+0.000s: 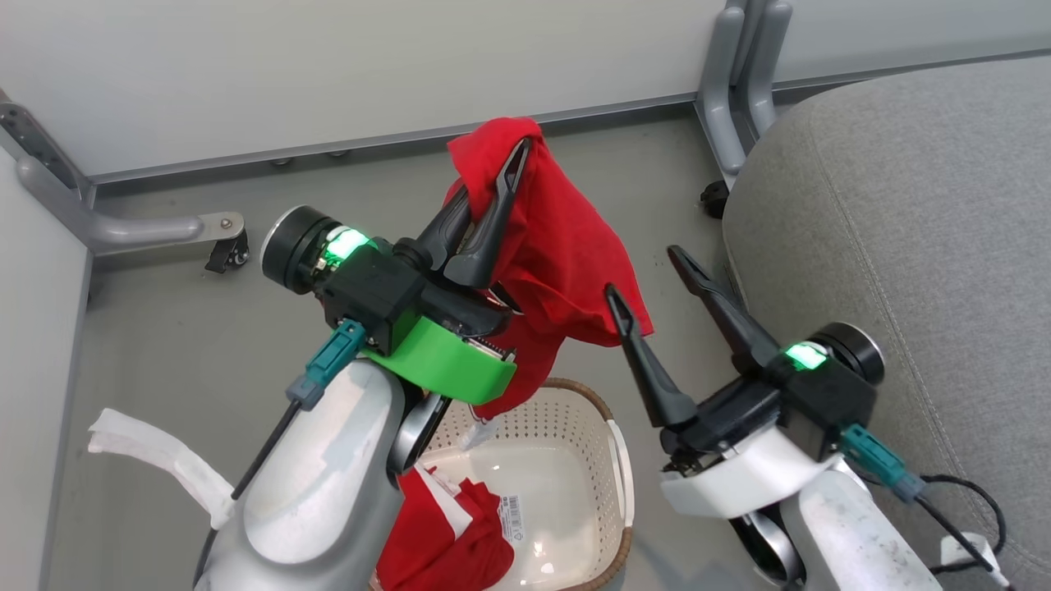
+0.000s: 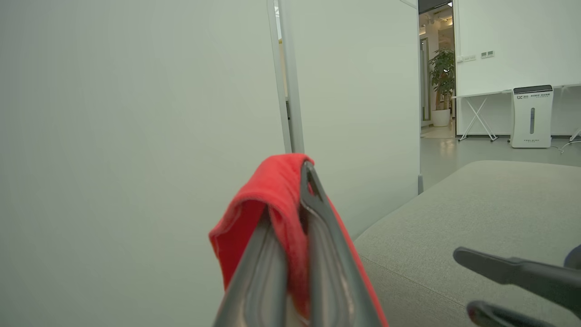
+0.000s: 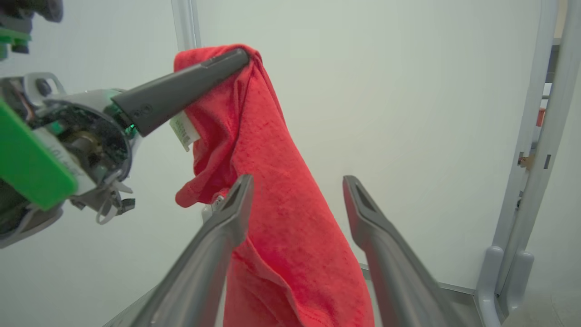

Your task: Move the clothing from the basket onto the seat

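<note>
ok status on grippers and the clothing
Left gripper shut on red garment, held above basket. Right gripper open, between garment and seat. More red clothing in basket.

Left hand (image 1: 499,176) pinching red clothing (image 1: 566,246) above basket (image 1: 620,460), right hand (image 1: 643,271) spread beside seat (image 1: 903,230)

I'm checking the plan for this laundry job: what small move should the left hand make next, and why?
Probably swing the left hand rightward toward the seat. It is shut on a red garment that hangs above the basket, and the grey seat lies to the robot's right. The open right hand sits between cloth and seat, so it may need to give way.
</note>
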You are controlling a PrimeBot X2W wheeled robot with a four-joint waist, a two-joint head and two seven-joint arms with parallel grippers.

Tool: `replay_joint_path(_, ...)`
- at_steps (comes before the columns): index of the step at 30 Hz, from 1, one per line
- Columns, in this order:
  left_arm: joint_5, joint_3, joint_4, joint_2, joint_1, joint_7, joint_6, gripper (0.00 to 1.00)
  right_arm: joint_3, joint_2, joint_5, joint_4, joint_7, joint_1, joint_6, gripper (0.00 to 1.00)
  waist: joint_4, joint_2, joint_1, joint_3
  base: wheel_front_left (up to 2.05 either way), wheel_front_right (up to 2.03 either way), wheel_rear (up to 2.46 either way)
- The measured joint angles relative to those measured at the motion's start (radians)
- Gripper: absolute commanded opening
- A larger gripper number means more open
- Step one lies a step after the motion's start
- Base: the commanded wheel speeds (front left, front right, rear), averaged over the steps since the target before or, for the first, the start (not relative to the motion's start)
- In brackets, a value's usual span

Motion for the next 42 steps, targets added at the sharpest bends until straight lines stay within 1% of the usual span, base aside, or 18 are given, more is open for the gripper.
replay_joint_path(9,0.0,-0.024,-0.008,-0.01,-0.016,0.0,0.0,0.0,0.081,0.0,-0.049,0.081,0.0,-0.095,0.0,1.0,0.004,0.0,0.0,0.028,0.0,0.0,0.0)
replay_joint_path(11,0.0,-0.033,-0.01,-0.013,-0.016,0.0,0.0,0.0,0.089,-0.001,-0.106,0.113,-0.001,-0.115,0.0,1.0,0.005,0.0,0.0,0.033,0.0,0.0,0.0)
replay_joint_path(17,-0.007,-0.07,-0.022,-0.017,-0.016,0.0,0.0,0.0,0.068,0.0,-0.193,0.194,-0.002,-0.154,0.0,1.0,0.016,0.0,0.0,0.038,0.0,0.0,0.0)
replay_joint_path(26,-0.027,-0.143,-0.038,-0.02,-0.008,0.0,0.0,0.0,0.016,-0.001,-0.202,0.234,-0.002,-0.176,0.0,1.0,0.033,0.0,0.0,0.038,0.0,0.0,0.0)
replay_joint_path(31,-0.053,-0.188,-0.048,-0.02,-0.004,0.0,0.001,0.0,0.007,-0.001,-0.156,0.261,-0.002,-0.189,0.0,1.0,0.038,0.0,0.0,0.039,0.0,0.0,0.0)
replay_joint_path(32,-0.054,-0.193,-0.05,-0.02,-0.004,0.0,0.003,0.0,0.009,-0.001,-0.146,0.262,-0.002,-0.191,0.0,0.19,0.039,0.0,0.0,0.039,0.0,0.0,0.0)
replay_joint_path(33,-0.057,-0.198,-0.052,-0.02,-0.004,0.0,0.005,0.0,0.012,-0.001,-0.144,0.269,-0.002,-0.195,0.0,0.0,0.04,0.0,0.0,0.039,0.0,0.0,0.0)
replay_joint_path(35,-0.061,-0.205,-0.053,-0.02,-0.004,0.0,0.006,0.0,0.016,0.0,-0.115,0.275,-0.002,-0.195,0.0,0.0,0.041,0.0,0.0,0.04,0.0,0.0,0.0)
replay_joint_path(42,-0.065,-0.199,-0.029,-0.021,0.001,-0.002,0.012,0.0,0.021,-0.001,-0.07,0.269,-0.002,-0.19,0.0,0.0,0.042,-0.0001,0.0,0.042,0.0,0.0,0.0)
